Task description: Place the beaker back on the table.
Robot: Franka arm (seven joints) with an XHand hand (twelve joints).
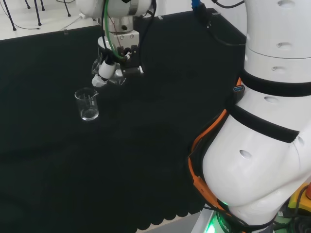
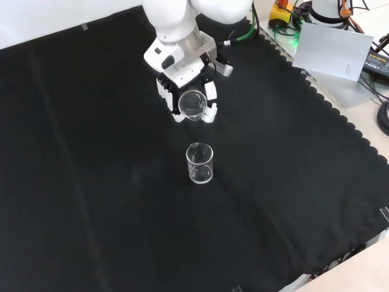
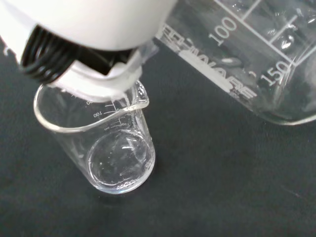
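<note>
The hand [image 2: 188, 91] grasps a tilted beaker [image 2: 191, 103] above the worktop [image 2: 91, 182]; a second beaker [image 2: 200, 163] stands just below it.

Two beakers, one up, one down

Front view: hand [image 2: 185, 85] holds a tilted beaker [image 2: 192, 104] above the table [image 2: 91, 182]; the second beaker [image 2: 200, 163] stands upright just nearer the camera.

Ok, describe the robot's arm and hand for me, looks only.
The arm is glossy white, with rounded links, black bands at the joints and an orange cable along its side. Green and black cables run down near the wrist. The hand is white and black, with a blocky white back and white-tipped fingers.
</note>
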